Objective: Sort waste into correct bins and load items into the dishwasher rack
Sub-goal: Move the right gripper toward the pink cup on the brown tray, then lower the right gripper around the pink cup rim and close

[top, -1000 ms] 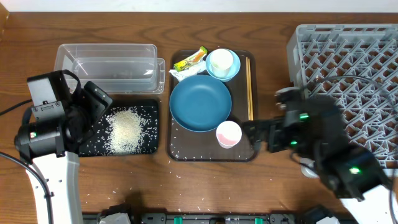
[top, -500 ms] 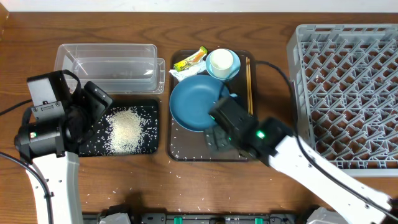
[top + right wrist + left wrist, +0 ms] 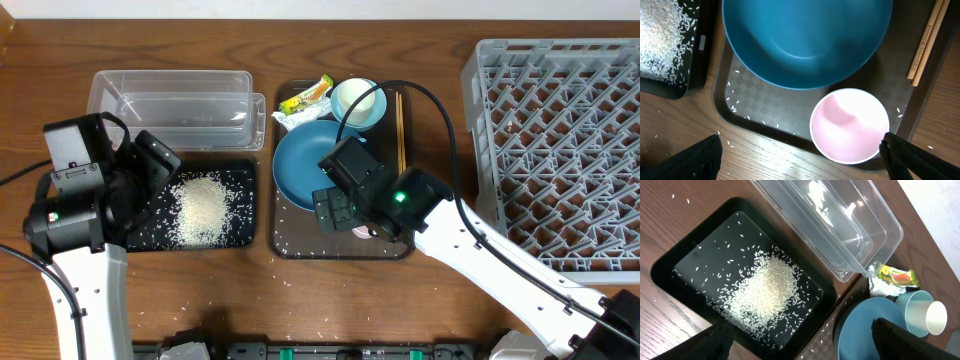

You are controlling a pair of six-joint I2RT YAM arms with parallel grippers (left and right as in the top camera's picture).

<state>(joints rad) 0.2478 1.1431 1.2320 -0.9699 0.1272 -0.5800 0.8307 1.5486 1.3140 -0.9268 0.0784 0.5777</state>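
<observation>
Stock on your counter (image 3: pixel 330 300), item by item:

- Heap of loose white rice grains (image 3: pixel 203 208): piled mid-floor in the shallow black rectangular tray (image 3: pixel 251 205), with stray grains scattered around it and a few on the wood.
- Clear plastic rectangular tub (image 3: pixel 170 105): just behind the black tray.
- Dark brown serving tray (image 3: pixel 298 238): sits between the bins and the rack and carries the items below.
- Wide dark blue dish (image 3: pixel 805 35): glossy, at the tray's centre.
- Small pinkish-white cup (image 3: pixel 850 125): upright with its mouth up, just beside the dish at the tray's front edge.
- Smaller light blue bowl (image 3: pixel 358 103): at the back of the tray.
- Thin wooden chopsticks (image 3: pixel 402 130): a pair lying along the tray's right side.
- Small yellow-green snack wrapper (image 3: pixel 307 95) and crumpled white paper scrap (image 3: pixel 290 118): back left corner, side by side.
- Large square grey plastic lattice crate (image 3: pixel 560 140): far right.
- Your left gripper (image 3: pixel 800 330): jaws spread wide, grasping nothing, above the black tray.
- Your right gripper (image 3: pixel 800 150): jaws spread wide, grasping nothing, above the cup, which lies between the fingers near one of them.
</observation>
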